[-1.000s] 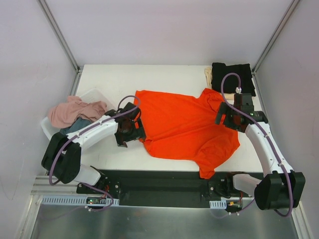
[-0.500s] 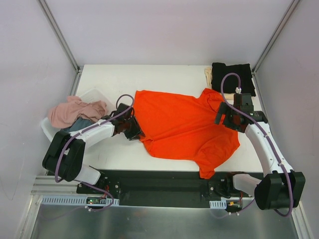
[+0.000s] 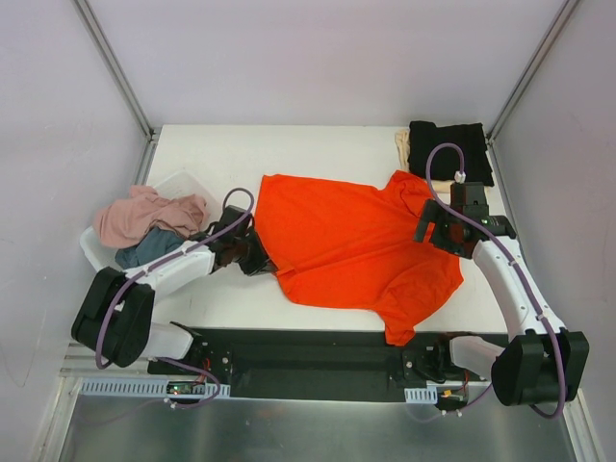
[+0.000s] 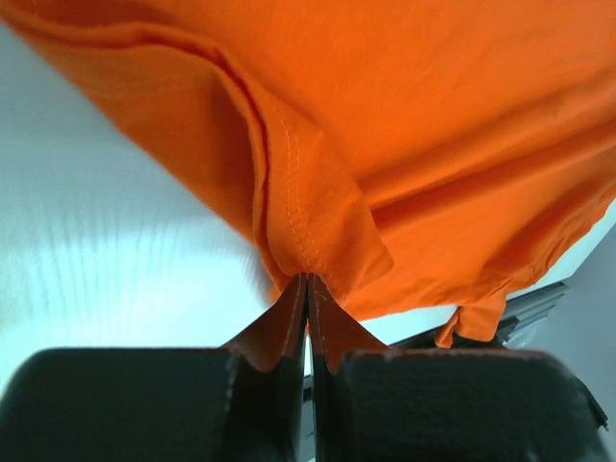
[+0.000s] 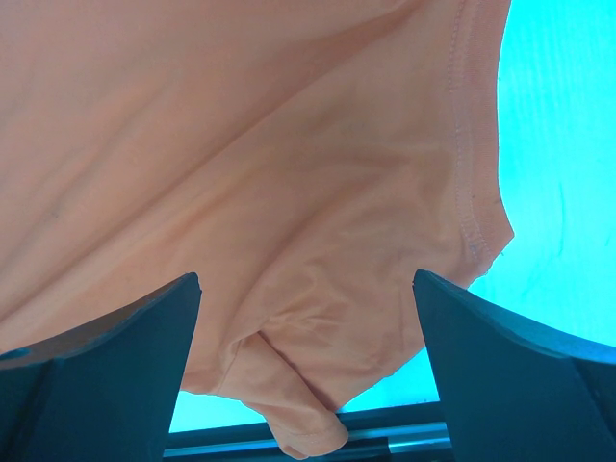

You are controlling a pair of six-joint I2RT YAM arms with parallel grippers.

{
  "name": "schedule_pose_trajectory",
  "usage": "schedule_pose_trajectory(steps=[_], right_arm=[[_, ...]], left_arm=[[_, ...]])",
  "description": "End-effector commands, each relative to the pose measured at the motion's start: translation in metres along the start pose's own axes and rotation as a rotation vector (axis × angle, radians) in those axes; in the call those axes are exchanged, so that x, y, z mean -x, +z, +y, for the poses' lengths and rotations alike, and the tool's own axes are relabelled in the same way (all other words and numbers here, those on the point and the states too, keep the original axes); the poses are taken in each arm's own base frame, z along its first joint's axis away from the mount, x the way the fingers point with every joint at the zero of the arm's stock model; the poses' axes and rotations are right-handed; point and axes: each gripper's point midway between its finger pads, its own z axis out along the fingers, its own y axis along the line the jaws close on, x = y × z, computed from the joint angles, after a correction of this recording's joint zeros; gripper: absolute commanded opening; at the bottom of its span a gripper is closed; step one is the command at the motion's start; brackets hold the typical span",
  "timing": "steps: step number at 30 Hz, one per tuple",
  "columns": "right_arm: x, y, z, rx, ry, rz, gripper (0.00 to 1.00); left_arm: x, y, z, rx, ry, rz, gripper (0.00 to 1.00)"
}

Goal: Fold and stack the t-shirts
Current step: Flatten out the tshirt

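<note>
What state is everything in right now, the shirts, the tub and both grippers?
orange shirt: spread out, unfolded, left edge pinched.
black shirt: folded, stacked on the cream one.
cream shirt: mostly hidden under the black shirt.
pink shirt: crumpled in the tub.
blue shirt: crumpled under the pink one.
tub: holding two shirts.
left gripper: shut on the orange shirt.
right gripper: open above the orange shirt.

spread shirt (image 3: 356, 241) centre | folded shirts (image 3: 448, 149) far-right corner | tub (image 3: 89, 253) left edge

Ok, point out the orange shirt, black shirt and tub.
orange shirt (image 3: 346, 241), top view, mid body
black shirt (image 3: 472, 144), top view, right half
tub (image 3: 89, 250), top view, near left wall
</note>
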Motion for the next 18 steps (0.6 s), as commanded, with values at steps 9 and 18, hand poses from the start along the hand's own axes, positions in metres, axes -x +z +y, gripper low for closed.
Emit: schedule_pose_trajectory(steps=[9,18], right_arm=[[-0.039,-0.006,0.006,-0.01,-0.047,0.13,0.97],[-0.106,0.017,-0.01,-0.204,-0.041,0.396,0.96]], left_arm=[[-0.027,-0.068,0.085,0.412,-0.025,-0.019,0.0],[-0.028,-0.097,0.132,0.704,-0.027,-0.029,0.0]])
